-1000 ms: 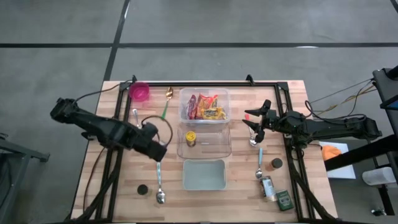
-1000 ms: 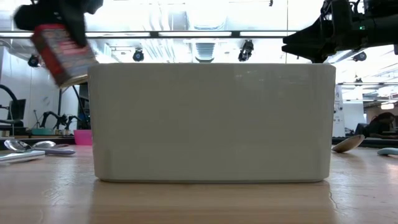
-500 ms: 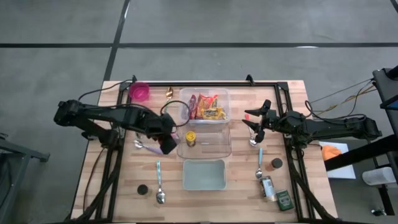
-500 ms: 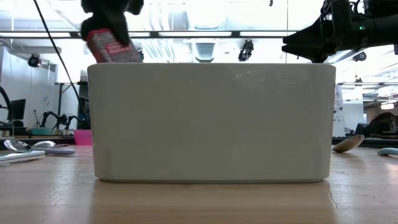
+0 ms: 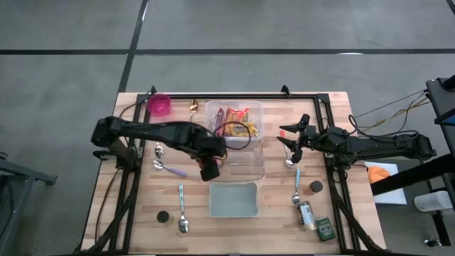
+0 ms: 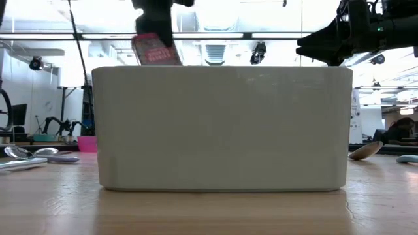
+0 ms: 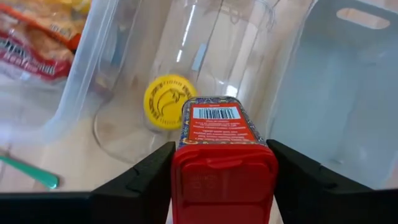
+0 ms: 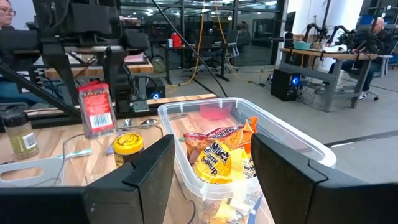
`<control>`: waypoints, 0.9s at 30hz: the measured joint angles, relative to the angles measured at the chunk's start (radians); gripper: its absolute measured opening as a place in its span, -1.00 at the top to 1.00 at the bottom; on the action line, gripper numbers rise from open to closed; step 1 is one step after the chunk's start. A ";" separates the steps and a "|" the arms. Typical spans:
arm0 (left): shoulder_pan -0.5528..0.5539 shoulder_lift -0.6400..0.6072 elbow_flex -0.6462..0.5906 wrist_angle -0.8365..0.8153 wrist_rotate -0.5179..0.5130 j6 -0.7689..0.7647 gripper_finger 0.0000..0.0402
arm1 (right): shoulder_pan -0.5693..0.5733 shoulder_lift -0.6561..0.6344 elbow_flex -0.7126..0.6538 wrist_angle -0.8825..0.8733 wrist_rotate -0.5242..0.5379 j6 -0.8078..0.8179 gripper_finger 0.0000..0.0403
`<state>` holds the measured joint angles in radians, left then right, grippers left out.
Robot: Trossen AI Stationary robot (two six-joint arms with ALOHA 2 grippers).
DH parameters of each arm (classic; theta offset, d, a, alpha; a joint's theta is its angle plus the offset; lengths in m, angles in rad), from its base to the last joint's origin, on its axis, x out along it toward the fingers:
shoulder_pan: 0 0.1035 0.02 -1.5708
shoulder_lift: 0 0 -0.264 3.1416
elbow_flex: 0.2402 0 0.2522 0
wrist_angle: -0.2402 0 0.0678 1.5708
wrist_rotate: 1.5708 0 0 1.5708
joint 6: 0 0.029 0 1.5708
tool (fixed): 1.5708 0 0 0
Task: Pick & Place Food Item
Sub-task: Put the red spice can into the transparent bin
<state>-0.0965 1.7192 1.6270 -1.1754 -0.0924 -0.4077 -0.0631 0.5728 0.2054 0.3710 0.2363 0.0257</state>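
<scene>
My left gripper is shut on a red-capped container with a red label. It hangs above the table at the left edge of a clear tub. On the floor of that tub stands a yellow-lidded jar. A pale bin stands just nearer, and a clear bin of snack packs stands farther off. In the low view the red container shows above the pale bin's rim. My right gripper waits open at the right, with nothing between its fingers. My left gripper pinches the container's red cap end between its two fingers, one finger on each side. The fingers come steeply from above. The labelled body points down and away from the gripper, a little tilted and clear of the table and the tubs.
Spoons lie at the left and right of the bins. A pink cup stands at the far left. A dark cap lies near left. A brown-lidded jar, a shaker and a green tin are near right.
My left gripper has carried the red container toward the table's right edge, from over the left spoons to the clear tub's left edge. The wrist has rolled on the way, and the container now hangs more upright. It has stayed clear of the table throughout.
</scene>
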 joint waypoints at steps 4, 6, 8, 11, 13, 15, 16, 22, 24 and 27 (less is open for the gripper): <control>0.008 0.061 0.039 -0.002 0.008 0.022 -0.06 | 0.000 0.000 0.000 0.000 0.000 0.000 -0.05; 0.011 0.078 0.041 0.004 0.022 0.044 -0.11 | 0.000 0.000 0.000 0.000 0.000 0.000 -0.05; 0.013 0.097 0.037 0.007 0.041 0.060 -0.17 | 0.000 0.000 0.000 0.000 0.000 0.000 -0.05; 0.014 0.122 0.036 0.004 0.049 0.060 -0.18 | 0.000 0.000 0.000 0.000 0.000 0.000 -0.05; 0.014 0.130 0.036 0.004 0.052 0.060 -0.16 | 0.000 0.000 0.000 0.000 0.000 0.000 -0.05; 0.014 0.138 0.036 0.004 0.052 0.060 -0.11 | 0.000 0.000 0.000 0.000 0.000 0.000 -0.05; 0.014 0.145 0.035 0.007 0.053 0.060 -0.08 | 0.000 0.000 0.000 0.000 0.000 0.000 -0.05; 0.015 0.181 -0.002 0.031 0.085 0.049 -0.10 | 0.000 0.000 0.000 0.000 0.000 0.000 -0.05; 0.015 0.205 -0.011 0.032 0.101 0.049 -0.16 | 0.000 0.000 0.000 0.000 0.000 0.000 -0.05; 0.015 0.231 -0.011 0.032 0.105 0.050 -0.19 | 0.000 0.000 0.000 0.000 0.000 0.000 -0.05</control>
<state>-0.0814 1.9503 1.6161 -1.1434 0.0128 -0.3581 -0.0631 0.5728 0.2054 0.3706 0.2363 0.0257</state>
